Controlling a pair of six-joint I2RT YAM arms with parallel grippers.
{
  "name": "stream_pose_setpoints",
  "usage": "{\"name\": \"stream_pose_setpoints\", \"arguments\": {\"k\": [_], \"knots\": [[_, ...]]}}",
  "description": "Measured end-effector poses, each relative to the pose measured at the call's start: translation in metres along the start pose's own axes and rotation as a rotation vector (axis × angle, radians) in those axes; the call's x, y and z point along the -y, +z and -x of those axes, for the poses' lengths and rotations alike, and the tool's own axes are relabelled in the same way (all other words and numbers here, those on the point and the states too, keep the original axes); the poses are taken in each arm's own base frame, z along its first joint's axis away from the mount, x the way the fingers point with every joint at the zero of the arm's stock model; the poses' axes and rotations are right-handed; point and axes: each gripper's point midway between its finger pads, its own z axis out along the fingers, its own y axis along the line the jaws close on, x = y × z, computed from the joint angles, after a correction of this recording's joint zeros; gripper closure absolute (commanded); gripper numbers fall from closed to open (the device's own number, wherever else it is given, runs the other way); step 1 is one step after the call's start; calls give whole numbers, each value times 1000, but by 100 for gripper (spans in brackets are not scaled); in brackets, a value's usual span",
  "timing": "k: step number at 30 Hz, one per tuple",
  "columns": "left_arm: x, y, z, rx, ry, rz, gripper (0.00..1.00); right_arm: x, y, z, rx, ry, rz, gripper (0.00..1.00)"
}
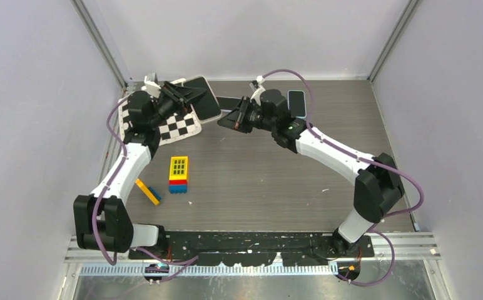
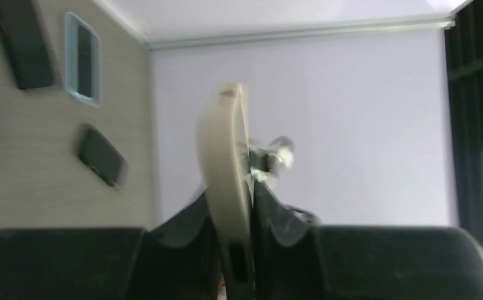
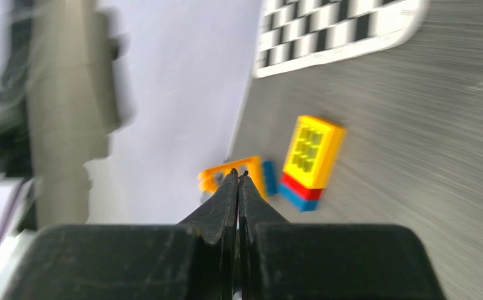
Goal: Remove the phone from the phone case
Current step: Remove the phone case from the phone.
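Cream case [image 2: 225,156] around phone [image 1: 201,99], in left gripper [image 2: 236,212]

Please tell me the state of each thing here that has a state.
Phone case: held off the table, screen side up.
Phone: apparently still inside the case.
Left hand: shut on the phone case.
Right hand: shut, holding nothing.
Blue-cased phone: lying flat on the table.

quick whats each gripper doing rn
Left gripper: closed on the cream-coloured phone case, held screen side up.
Right gripper: fingers closed, holding nothing.
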Motion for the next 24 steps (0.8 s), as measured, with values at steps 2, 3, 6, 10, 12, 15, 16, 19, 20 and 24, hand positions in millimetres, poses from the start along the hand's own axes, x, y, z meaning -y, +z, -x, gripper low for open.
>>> {"name": "stream_pose_setpoints", "arguments": {"k": [2,3,6,10,12,15,16,19,20,24], "knots": [[9,0,-13,-46,-44,-21,100,23,7,-2,14,38,-78,99],[17,-2,-22,-80,-45,-43,100,43,10,-4,21,61,-141,99],[45,-12,-52,-184,-55,-113,100,103,13,-15,25,125,-318,99],[61,-23,-63,-223,-36,-155,100,139,3,-21,43,137,-415,92],[61,-24,-62,-219,-35,-155,100,135,2,-18,57,111,-391,79],[59,-23,-61,-218,-41,-144,100,114,-6,-13,83,58,-299,57],[58,-23,-60,-214,-42,-141,100,104,-10,-12,88,36,-255,55],[55,-22,-57,-199,-52,-127,100,68,-25,-6,118,-40,-105,46],[54,-21,-54,-185,-59,-122,100,55,-30,-4,129,-64,-57,45],[47,-17,-43,-123,-100,-106,100,9,-52,4,168,-140,109,46]]}}
